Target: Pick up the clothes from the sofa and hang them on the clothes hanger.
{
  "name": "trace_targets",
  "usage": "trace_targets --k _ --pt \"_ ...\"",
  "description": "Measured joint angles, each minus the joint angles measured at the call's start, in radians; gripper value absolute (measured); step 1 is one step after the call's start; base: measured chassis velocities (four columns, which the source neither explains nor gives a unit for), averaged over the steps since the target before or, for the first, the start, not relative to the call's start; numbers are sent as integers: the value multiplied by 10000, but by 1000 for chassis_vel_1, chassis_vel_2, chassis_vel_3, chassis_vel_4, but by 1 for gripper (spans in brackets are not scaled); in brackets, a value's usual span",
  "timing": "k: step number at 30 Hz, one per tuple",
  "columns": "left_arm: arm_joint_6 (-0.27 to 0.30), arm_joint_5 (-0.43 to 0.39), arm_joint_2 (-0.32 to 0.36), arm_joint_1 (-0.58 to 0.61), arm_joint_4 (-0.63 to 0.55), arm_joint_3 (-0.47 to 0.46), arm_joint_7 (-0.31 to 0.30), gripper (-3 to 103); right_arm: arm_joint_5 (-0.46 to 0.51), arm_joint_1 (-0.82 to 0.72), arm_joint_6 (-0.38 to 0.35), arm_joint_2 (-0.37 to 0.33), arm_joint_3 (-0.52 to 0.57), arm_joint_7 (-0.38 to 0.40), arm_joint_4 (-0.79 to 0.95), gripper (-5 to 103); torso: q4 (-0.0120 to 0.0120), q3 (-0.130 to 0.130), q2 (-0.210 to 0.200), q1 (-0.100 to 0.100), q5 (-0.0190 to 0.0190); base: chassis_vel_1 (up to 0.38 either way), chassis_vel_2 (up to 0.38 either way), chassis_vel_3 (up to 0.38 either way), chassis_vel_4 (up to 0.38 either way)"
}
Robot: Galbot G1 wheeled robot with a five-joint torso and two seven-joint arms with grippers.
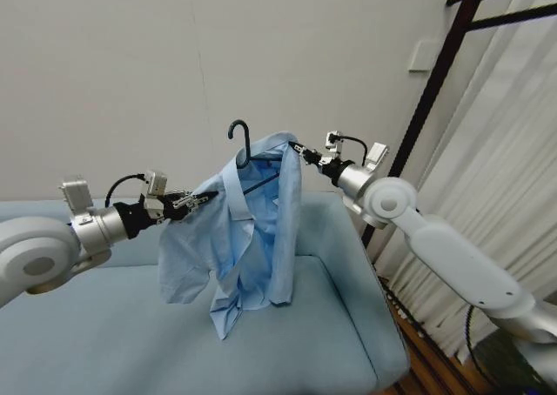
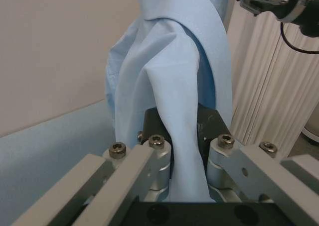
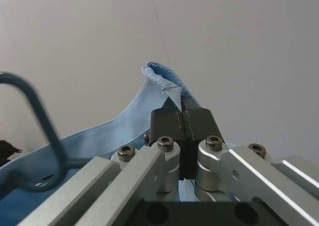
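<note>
The thin light blue cloth shirt (image 1: 252,238) above the pale blue fabric sofa (image 1: 104,343) looks soft and matt, its hems stitched. The sofa's weave is matt too. The dark hooked hanger (image 1: 241,138) has a smooth, faintly glossy coat. The left gripper (image 1: 207,200) and right gripper (image 1: 298,150) show brushed silver metal links, shiny hex bolts and matt black pads (image 3: 167,120).

No legible text, seemingly

Soft, even indoor light — wall (image 1: 130,64) dull grey, curtain (image 1: 513,151) brighter; faint shade in shirt (image 1: 261,230) folds.
</note>
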Motion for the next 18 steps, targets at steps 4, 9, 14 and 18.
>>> trace_targets --k 4,9,14,18 --pt "-3 4 -103 20 8 44 -12 9 -394 -421 -25 -388 -10 -161 909 2 -2 0 0 0 2 0 0 0 0" --pt "-32 6 -91 6 -35 56 -21 9 -623 -672 -87 -282 -217 -117 1421 2 -1 0 0 -1 2 0 0 0 0" --pt "-46 -3 -45 -4 -86 48 -23 9 -738 -509 -282 88 -457 37 1432 2 4 1 0 0 1 0 0 0 0" --pt "-58 -10 -44 -7 -110 36 -23 9 -868 -401 -660 -68 -659 -536 1357 8 4 1 0 0 0 0 0 0 0"
